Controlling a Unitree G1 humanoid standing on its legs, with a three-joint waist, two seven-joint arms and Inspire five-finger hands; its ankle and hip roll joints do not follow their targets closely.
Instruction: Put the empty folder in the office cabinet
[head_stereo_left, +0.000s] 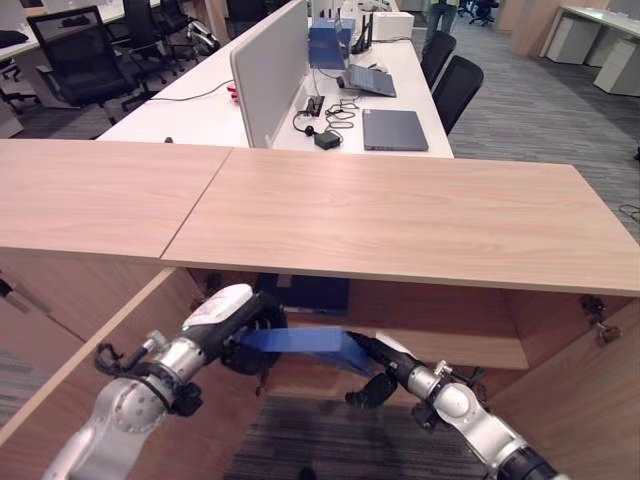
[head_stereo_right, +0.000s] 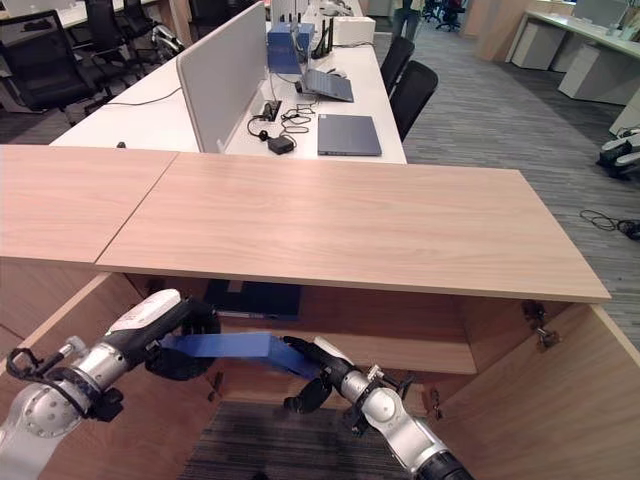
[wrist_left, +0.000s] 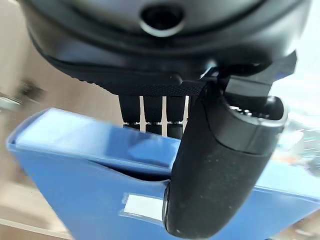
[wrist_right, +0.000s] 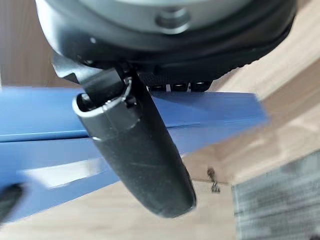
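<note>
The blue folder is gripped by left hand, held level to slide into the open cabinet.

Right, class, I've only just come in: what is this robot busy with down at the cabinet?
The robot holds a blue folder in its left hand in front of the open wooden cabinet. The left hand grips one end and the right hand is open at the other, thumb on one face and fingers behind. The folder hangs at the opening, not yet set on the shelf.
</note>
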